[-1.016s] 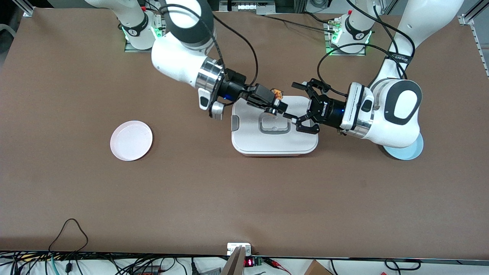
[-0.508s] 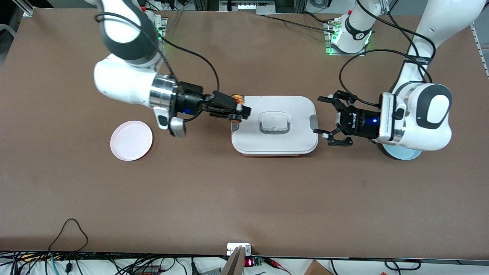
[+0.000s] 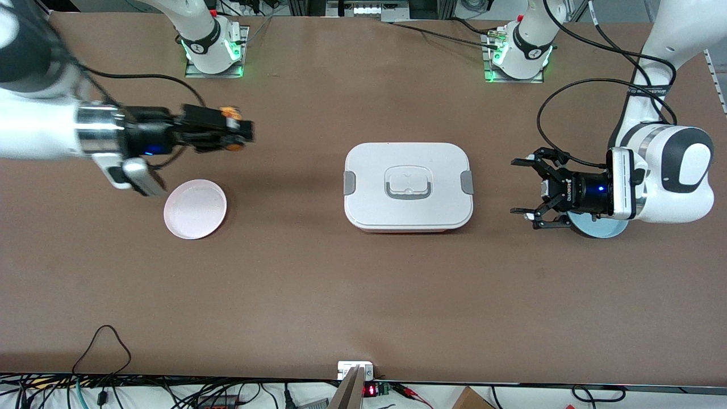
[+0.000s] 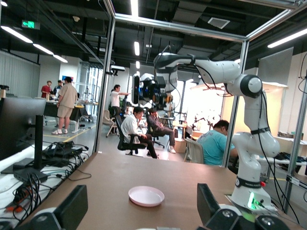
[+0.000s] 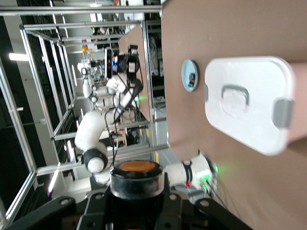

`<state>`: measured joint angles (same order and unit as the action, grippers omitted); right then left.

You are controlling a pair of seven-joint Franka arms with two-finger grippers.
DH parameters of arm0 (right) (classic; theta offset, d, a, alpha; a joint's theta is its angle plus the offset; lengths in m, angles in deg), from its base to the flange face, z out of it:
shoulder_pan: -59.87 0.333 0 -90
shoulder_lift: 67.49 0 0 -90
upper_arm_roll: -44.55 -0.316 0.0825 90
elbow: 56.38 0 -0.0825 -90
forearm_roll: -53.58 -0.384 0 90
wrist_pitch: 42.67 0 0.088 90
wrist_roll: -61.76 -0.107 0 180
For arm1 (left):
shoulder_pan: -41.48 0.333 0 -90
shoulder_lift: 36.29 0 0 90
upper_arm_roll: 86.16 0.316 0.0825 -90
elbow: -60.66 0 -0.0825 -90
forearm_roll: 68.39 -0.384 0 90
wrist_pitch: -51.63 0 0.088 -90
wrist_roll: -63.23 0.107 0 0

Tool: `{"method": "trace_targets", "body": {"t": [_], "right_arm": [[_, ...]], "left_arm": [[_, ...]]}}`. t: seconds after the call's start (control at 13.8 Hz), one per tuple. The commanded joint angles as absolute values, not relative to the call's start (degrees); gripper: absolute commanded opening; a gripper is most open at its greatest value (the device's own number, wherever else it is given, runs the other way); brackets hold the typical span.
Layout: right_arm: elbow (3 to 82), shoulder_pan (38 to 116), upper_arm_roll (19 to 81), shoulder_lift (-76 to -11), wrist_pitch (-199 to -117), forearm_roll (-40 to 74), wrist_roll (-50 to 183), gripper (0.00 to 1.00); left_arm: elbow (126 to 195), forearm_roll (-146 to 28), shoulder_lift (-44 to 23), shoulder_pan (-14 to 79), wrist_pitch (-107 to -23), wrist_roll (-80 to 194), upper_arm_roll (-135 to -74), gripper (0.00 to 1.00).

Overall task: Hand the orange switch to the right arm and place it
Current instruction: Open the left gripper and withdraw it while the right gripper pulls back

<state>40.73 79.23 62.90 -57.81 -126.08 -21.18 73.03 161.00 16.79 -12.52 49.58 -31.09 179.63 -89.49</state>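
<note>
Front view. The right gripper (image 3: 241, 133) hangs over bare table toward the right arm's end, just short of the pink plate (image 3: 195, 216), which lies nearer the front camera than the spot beneath it. Its straight fingers are clamped on the orange switch (image 3: 229, 111), orange part uppermost, so the handover reads as done and the carry as under way. The plate is the likely drop site; it looks bare, with nothing between it and the gripper. The right arm (image 3: 40, 125) lies nearly level over the table, so the wrist would probably have to tip down for a clean set-down.

The left gripper (image 3: 525, 190) hovers over the table beside the blue plate (image 3: 602, 230), claws spread wide and holding nothing. That arm is drawing back, well apart from the carry. The white lidded box (image 3: 408, 186) sits mid-table between the two arms, grey clips at both ends, handle flat.

Left wrist view. Both claw fingers (image 4: 72, 208) frame the bottom of the picture, apart, nothing between them. The pink plate (image 4: 146, 195) lies ahead on the brown table (image 4: 110, 177); the right arm (image 4: 240, 86) stands over it from its base, its gripper end small and dark against the lights.

Right wrist view. The switch (image 5: 135, 178) fills the foreground: black round body, orange face, seated in the right gripper's black fingers. Farther off lie the white box (image 5: 244, 100) and the blue plate (image 5: 190, 75), with the left arm (image 5: 96, 139) past them.
</note>
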Motion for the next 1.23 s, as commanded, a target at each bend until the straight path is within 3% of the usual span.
{"method": "trace_targets", "body": {"t": [0.0, 0.36, 0.65, 1.16], "right_arm": [[41.71, 71.76, 61.78, -59.40, -116.18, -19.72, 75.55, 0.00], [40.30, 66.29, 62.57, -59.66, -109.64, -16.24, 75.30, 0.00], [36.53, 66.46, 62.75, -59.58, -110.78, 4.39, 74.95, 0.00], [36.43, 74.27, 62.13, -61.07, -125.87, 42.11, 69.16, 0.00]], "left_arm": [[162.00, 13.10, -14.67, 49.39, -29.94, 179.86, -86.70, 1.00], [161.03, -4.54, -16.43, 49.30, -29.76, 176.09, -82.30, 1.00], [160.95, -16.67, -16.78, 48.78, -30.28, 170.22, -80.98, 1.00], [153.41, -35.92, -18.28, 44.30, -30.37, 143.52, -81.06, 1.00]]}}
